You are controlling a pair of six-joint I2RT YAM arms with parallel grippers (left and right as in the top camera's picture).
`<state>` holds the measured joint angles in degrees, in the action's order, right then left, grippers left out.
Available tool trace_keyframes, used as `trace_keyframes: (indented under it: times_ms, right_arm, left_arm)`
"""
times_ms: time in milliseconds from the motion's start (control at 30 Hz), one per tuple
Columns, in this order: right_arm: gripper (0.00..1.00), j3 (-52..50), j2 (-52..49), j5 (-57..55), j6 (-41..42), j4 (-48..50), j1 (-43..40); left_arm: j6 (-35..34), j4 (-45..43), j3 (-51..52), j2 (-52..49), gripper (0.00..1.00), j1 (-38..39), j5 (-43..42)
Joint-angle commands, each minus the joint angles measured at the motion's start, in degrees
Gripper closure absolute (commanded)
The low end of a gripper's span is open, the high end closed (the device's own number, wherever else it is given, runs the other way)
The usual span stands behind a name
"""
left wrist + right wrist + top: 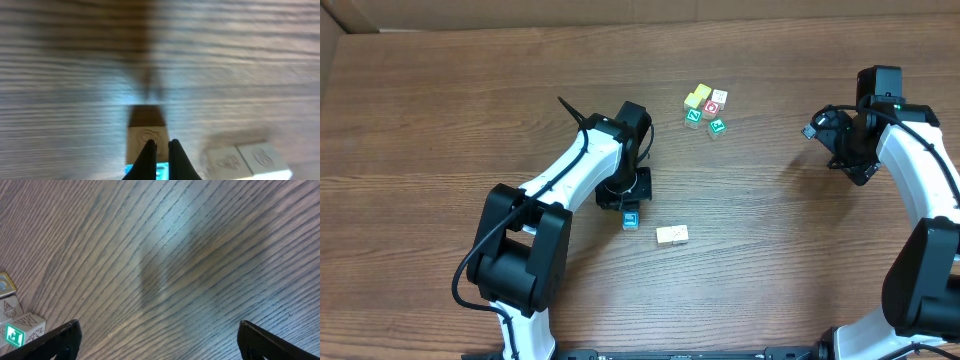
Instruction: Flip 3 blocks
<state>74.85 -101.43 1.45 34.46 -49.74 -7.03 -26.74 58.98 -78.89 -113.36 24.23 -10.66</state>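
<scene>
Your left gripper (630, 208) is near the middle of the desk (440, 120), low over the blue-framed block (631, 220). In the left wrist view its two fingers (150, 157) are closed almost fully together, with only a thin gap between the tips. They hold nothing. The block (145, 134) is much wider than that gap. The tips stand in front of its tan face, which has a faint curved mark, and a bit of blue shows at the lower edge. I cannot tell from these views if the tips really touch the block or only hang just above it.

The other two blocks lie on the desk as a pair (672, 234), a little to the side of the blue-framed one and apart from it. They touch each other side by side. In the left wrist view the cream block (226, 161) is the nearer one to the gripper, and the whitish block (263, 159) is just to the right of it. Each has a weak mark on its top face, but it is too blurred to read.

Your right gripper (159, 325) is wide open and empty. It is held above bare wood, well apart from all three blocks. A tight group of coloured cubes (705, 108) lies at the far side of the desk, between the two arms. Its edge is seen at the lower left of the right wrist view.
</scene>
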Motion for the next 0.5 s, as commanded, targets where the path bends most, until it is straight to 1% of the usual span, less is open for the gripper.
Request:
trace_keyframes:
  times_ms: [0, 133, 233, 367, 467]
  right_arm:
    - [0.0, 0.55, 0.35, -0.28, -0.39, 0.13, 0.04]
    - [0.0, 0.55, 0.35, -0.28, -0.39, 0.13, 0.04]
    - [0.0, 0.55, 0.35, -0.28, -0.39, 0.13, 0.04]
    - [0.0, 0.55, 0.35, -0.28, -0.39, 0.13, 0.04]
    - [0.0, 0.55, 0.35, -0.28, -0.39, 0.13, 0.04]
  left_arm:
    - [1.05, 0.26, 0.42, 0.22, 0.96, -0.2, -6.91]
    - [1.01, 1.09, 0.37, 0.22, 0.96, -0.24, -7.78]
    - [1.01, 0.7, -0.57, 0.24, 0.96, -1.11, -6.03]
    - [0.57, -1.14, -3.41, 0.24, 0.96, -2.34, -0.42]
    - [-2.86, -0.52, -3.74, 0.22, 0.96, -2.56, 7.67]
